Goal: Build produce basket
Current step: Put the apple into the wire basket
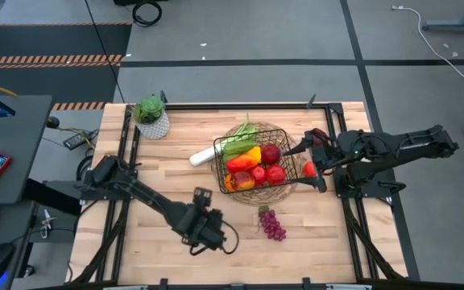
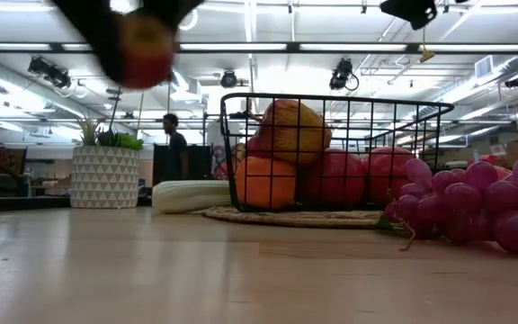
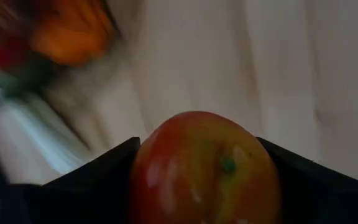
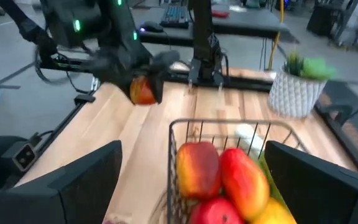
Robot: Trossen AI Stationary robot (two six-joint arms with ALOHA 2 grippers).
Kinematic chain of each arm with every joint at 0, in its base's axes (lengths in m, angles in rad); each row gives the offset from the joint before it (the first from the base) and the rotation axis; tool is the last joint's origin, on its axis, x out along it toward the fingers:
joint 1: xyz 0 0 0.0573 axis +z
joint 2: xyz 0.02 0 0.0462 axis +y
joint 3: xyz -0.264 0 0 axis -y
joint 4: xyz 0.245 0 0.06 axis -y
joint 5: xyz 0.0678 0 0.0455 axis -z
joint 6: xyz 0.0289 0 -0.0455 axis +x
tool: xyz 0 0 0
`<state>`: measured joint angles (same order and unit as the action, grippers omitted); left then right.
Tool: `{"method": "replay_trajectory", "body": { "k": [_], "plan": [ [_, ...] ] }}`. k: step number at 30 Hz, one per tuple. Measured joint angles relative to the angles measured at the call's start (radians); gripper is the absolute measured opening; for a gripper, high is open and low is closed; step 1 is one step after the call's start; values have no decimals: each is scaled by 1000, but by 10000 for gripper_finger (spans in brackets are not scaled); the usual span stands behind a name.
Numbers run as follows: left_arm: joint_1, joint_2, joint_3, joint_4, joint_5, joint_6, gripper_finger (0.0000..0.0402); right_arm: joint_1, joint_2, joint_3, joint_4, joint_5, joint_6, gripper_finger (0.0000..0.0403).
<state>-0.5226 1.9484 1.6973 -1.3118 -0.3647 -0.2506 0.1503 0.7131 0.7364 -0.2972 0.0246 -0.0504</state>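
**Holding an apple above the table, basket already part filled**

Seen from above: a wooden table (image 1: 167, 161) with two dark arms. Left gripper (image 1: 208, 234) near the front edge, fingers (image 3: 92, 180) clamped on a red and yellow apple (image 3: 204, 168), lifted clear of the wood. Right gripper (image 1: 306, 157) just beside the basket's right side, jaws spread wide, empty.

Around the work: one white patterned pot (image 1: 153, 122) with a green plant at the back left corner, well apart from the basket. One round woven mat (image 1: 292, 192) under the basket. One person (image 2: 174, 144) far off in the room behind, seen at table height. Between held apple and basket: bare wood only.

Counted:
- One black wire basket (image 1: 287, 137), right of centre, on the mat.
- One bunch of purple grapes (image 1: 273, 223) on the table, just in front of the basket, outside it.
- One leek (image 1: 202, 155), outside, behind the basket, white end poking out to the left.
- Two red pieces (image 1: 309, 169) outside, one bright, one dark, by the basket's right side, near the right gripper; kind unclear.

Inside the basket: three round red fruits (image 1: 271, 154), one yellow piece (image 1: 243, 158), one orange piece (image 1: 240, 182), one long red piece. Exact count of hidden pieces underneath not clear.
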Motion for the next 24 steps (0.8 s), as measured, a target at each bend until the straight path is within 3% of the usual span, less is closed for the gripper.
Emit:
{"method": "replay_trajectory", "body": {
  "k": [6, 13, 18, 24],
  "plan": [
    [44, -2, 159, 94, -119, 361, 295, 1, -60, 0, -102, 0, 138, 400],
    [62, -2, 223, 335, -130, 928, 304, 1, -70, 0, -158, -4, 257, 400],
    [89, -2, 223, 569, -123, 938, 303, 1, -71, 0, -205, -42, 314, 400],
    [136, -50, 222, 713, 44, 828, 296, 1, -72, 0, -235, -89, 347, 400]
  ]
}}
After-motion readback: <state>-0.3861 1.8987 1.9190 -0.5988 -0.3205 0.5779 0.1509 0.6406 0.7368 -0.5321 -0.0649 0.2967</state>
